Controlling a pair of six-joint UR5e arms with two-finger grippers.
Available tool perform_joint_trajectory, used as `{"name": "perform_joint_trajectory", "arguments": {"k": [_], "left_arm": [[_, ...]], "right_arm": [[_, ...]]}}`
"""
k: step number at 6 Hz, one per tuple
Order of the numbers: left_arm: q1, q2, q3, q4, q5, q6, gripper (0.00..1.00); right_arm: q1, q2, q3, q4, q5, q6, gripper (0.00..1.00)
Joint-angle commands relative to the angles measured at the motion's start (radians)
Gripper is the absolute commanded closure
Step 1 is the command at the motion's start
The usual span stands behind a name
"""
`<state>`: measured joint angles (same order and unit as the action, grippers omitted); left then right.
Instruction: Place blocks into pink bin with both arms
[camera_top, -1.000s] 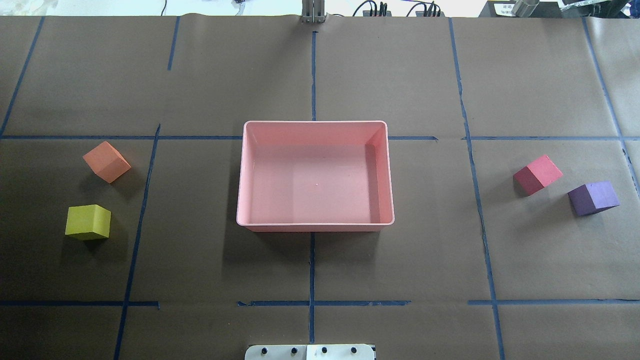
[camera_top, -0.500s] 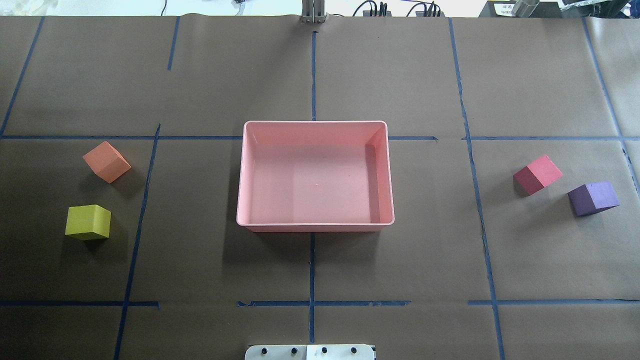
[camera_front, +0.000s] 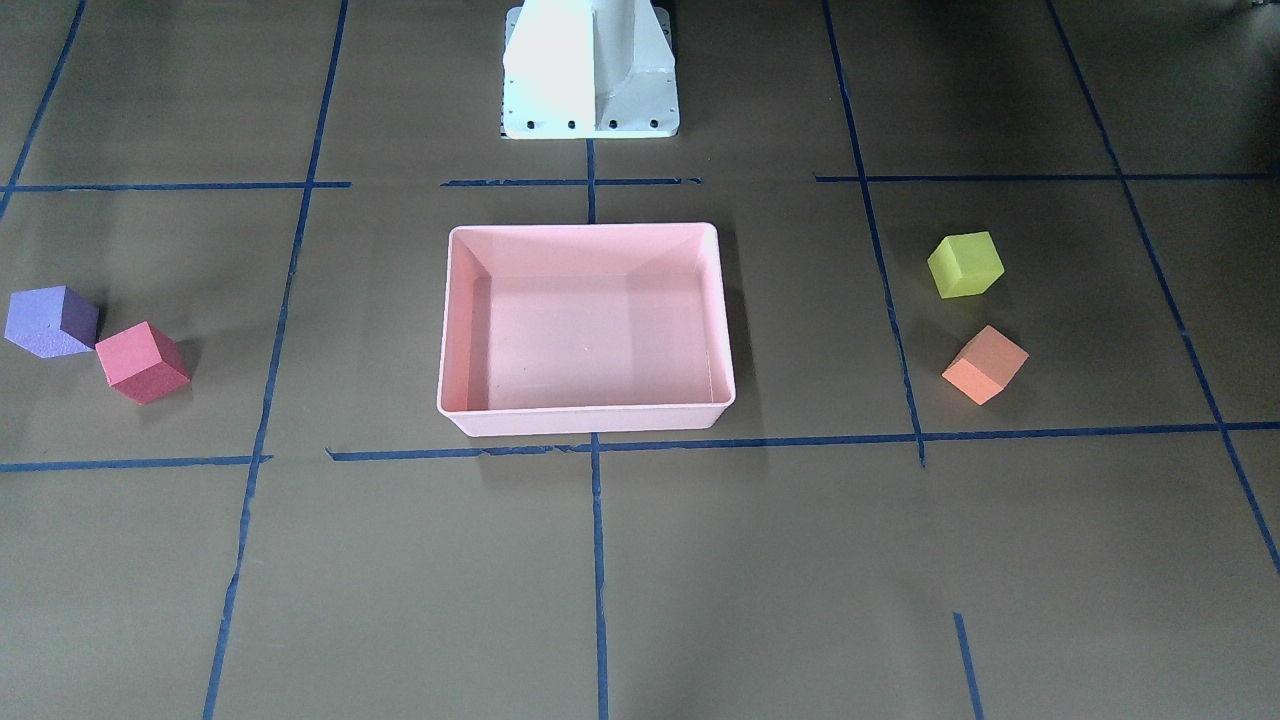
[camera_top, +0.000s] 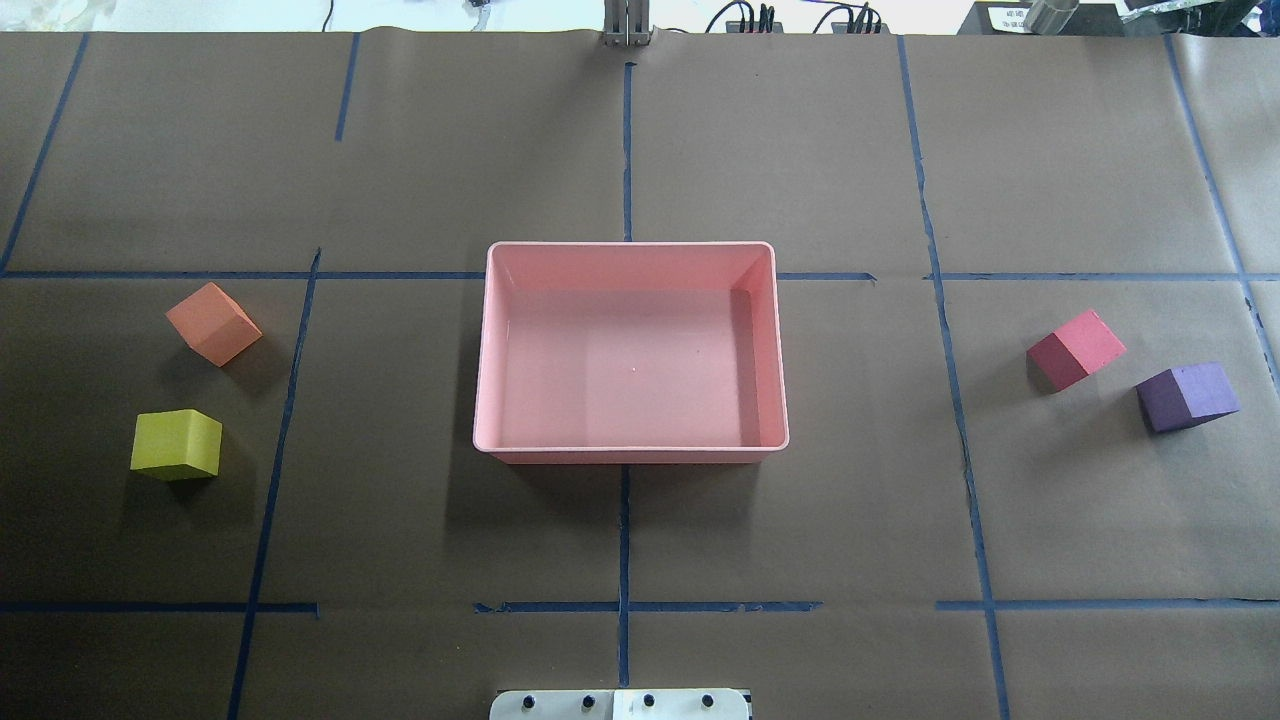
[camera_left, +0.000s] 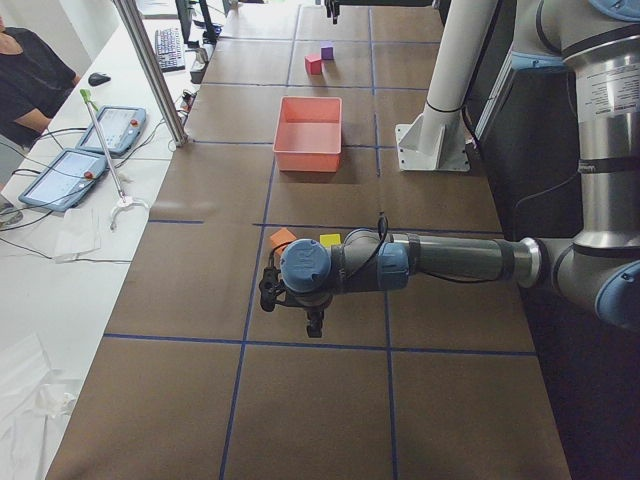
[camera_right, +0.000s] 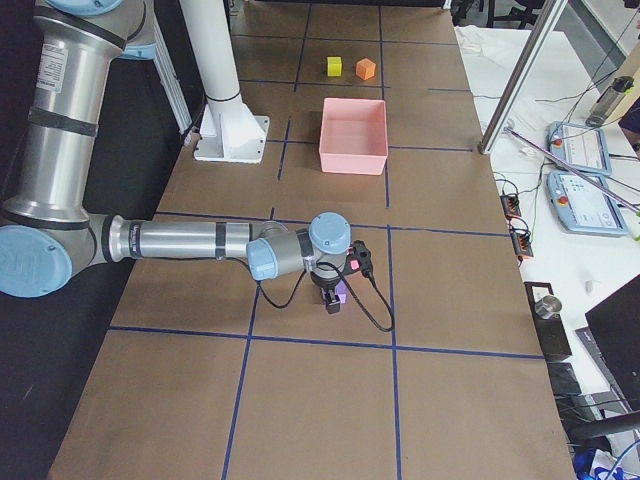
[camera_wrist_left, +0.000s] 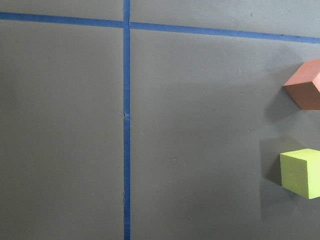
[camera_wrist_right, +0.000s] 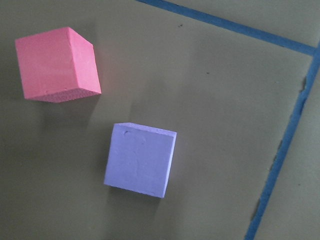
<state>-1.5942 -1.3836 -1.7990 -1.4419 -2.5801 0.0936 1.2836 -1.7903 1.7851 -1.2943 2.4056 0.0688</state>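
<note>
Clock set on the overhead view, pink bin at centre, 12 = away from robot.

L side: yellow-green block (camera_top: 177, 445) sits on the paper-covered table (camera_top: 800, 150) at approx 8 o'clock, well apart from the bin. Orange block (camera_top: 213, 323) is at 9 o'clock, turned corner-on, near the yellow-green one but not touching. Both lie outside the blue tape line (camera_top: 285, 420) that runs betw. them and the bin. Left arm (camera_left: 450, 260) reaches out low and level over that end. Left gripper (camera_left: 314, 330) points down over bare paper beside the two blocks. It shows only in the side view, so can't tell if its jaws are apart or closed. Its wrist cam has both blocks cut off at the frame's 3 o'clock edge, no fingers in shot.

Centre: pink bin (camera_top: 630, 244) is upright w/ nothing inside, on the centre tape line. The white pedestal (camera_front: 590, 70) is at its 6 o'clock.

R side: red block (camera_top: 1076, 348) at 3 o'clock, purple block (camera_top: 1187, 396) farther out, nearer 4, close to the red one w/ a gap betw. them. Right arm (camera_right: 180, 240) stretches level. Right gripper (camera_right: 331, 306) hangs pointing down above the purple block, not holding it as far as the wrist cam shows. Jaw state: can't tell, side view only.

All 4 blocks are on the table, none in the bin.
</note>
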Motion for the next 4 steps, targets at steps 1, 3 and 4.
{"name": "perform_joint_trajectory", "arguments": {"k": [1, 3, 4], "left_arm": [[-0.001, 0.001, -0.003, 0.000, 0.000, 0.000, 0.00], [0.000, 0.001, -0.003, 0.000, 0.000, 0.000, 0.00], [0.000, 0.001, -0.005, 0.000, -0.002, 0.000, 0.00]], "right_arm": [[-0.081, 0.087, -0.035, 0.009, -0.044, 0.214, 0.00], [-0.185, 0.124, -0.053, 0.041, -0.175, 0.319, 0.01], [-0.196, 0.124, -0.058, 0.043, -0.175, 0.318, 0.02]]}}
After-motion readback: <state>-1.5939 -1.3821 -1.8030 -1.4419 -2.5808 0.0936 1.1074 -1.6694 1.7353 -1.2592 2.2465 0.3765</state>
